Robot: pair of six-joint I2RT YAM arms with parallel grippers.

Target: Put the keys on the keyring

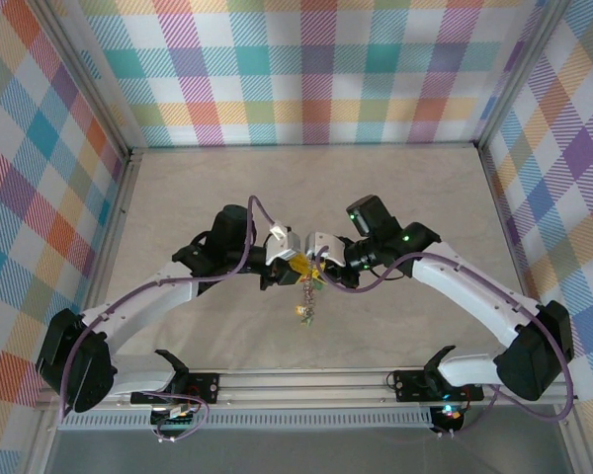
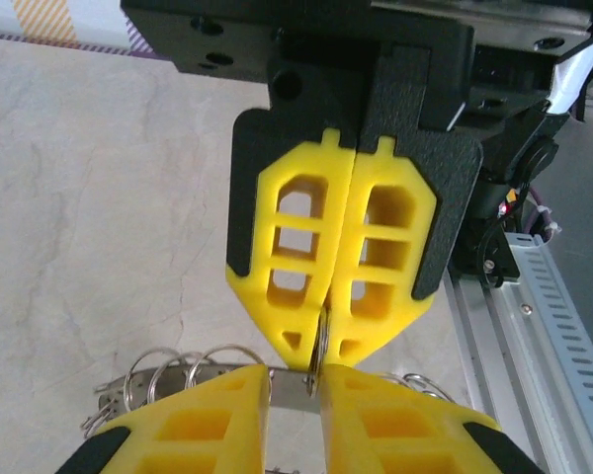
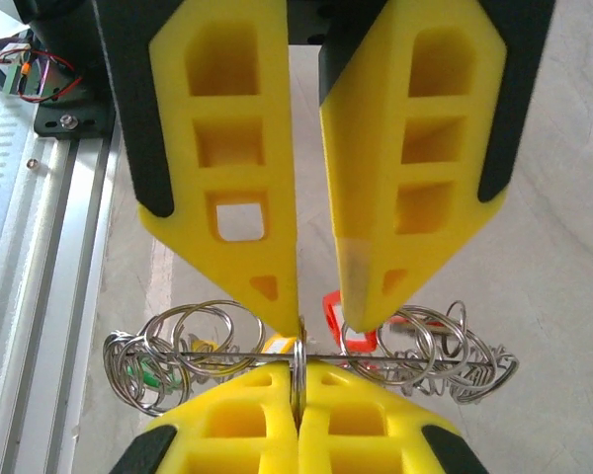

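The two arms are meeting over the middle of the desk (image 1: 208,188), and the keyring (image 3: 217,353) is hanging between them above the surface, not lying on it. In the right wrist view the keyring is showing edge-on as a thin grey wire running level across the frame, with small split rings (image 3: 203,331) crowding along it on both sides. The right gripper (image 3: 298,400) is pinching at the middle of that wire. Its yellow fingers (image 3: 237,425) are pressing flat against each other, with a narrow metal loop standing upright between the pads. Whether that loop is the big ring's own wire or one of the small rings I cannot tell. The left gripper (image 3: 319,318) is coming at the same spot from the opposite side. Its two fingertips are standing a narrow gap apart, one on either side of the pinched loop and right at the wire. I cannot tell whether they are touching the wire, and they are not clamping it. In the left wrist view a flat bit of metal is crossing the slot between that gripper's own fingers. A red tag (image 3: 338,316) is peeking out behind the left gripper's tips, and a green one (image 3: 136,375) is sitting among the rings toward the rail side. From above, the keys (image 1: 306,299) are dangling in a small bunch just below the meeting grippers. The metal rail (image 3: 40,276) is running along the desk's near edge.
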